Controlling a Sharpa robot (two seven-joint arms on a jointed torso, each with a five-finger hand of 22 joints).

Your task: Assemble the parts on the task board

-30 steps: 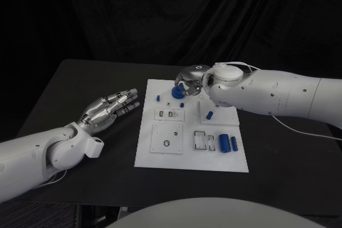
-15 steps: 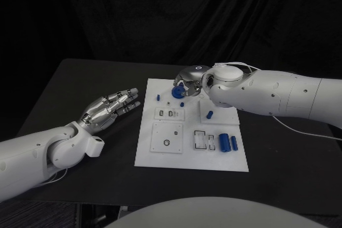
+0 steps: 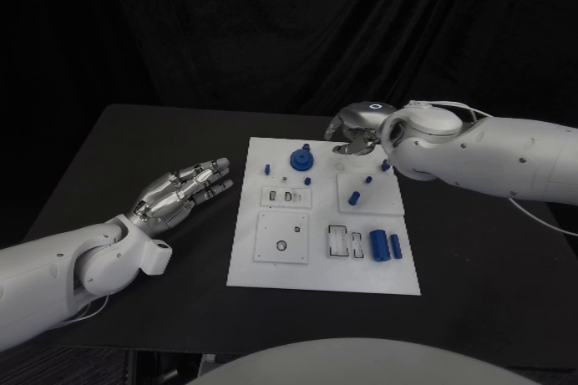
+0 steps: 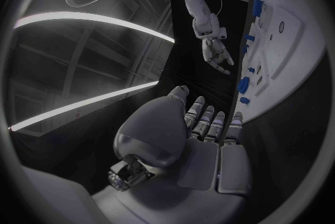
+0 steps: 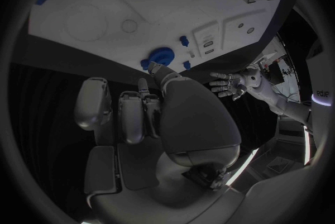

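The right hand hangs over the far edge of the white board, fingers loosely apart and holding nothing, just beside the blue round part near the board's far left corner. The left hand is held open above the table, fingers straight, off the board's left edge. The right wrist view shows that part just clear of the fingertips.

Two white rounded arms, dotted with dark screws; silver hands, left and right; thin white cable looped at right wrist.
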